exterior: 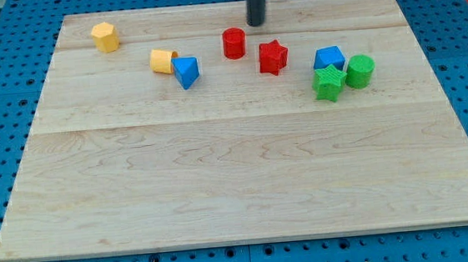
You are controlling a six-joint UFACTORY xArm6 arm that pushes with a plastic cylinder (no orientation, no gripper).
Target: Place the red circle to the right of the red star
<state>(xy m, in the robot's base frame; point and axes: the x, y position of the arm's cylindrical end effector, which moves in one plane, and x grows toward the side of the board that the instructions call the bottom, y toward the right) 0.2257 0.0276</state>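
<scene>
Currently red circle (234,43) sits near the board's top edge, just left of red star (272,57), so it's on the wrong side; yellow and blue blocks lie further left, untouched. My tip (256,23), a bare rod with nothing to open or close, hovers just up-right of the circle, apart from both. Next move likely needs routing the circle around the star toward the blue cube (329,57) side

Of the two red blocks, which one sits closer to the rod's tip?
The red circle: it sits just below-left of my tip, while the red star lies farther down, toward the view's right.
</scene>
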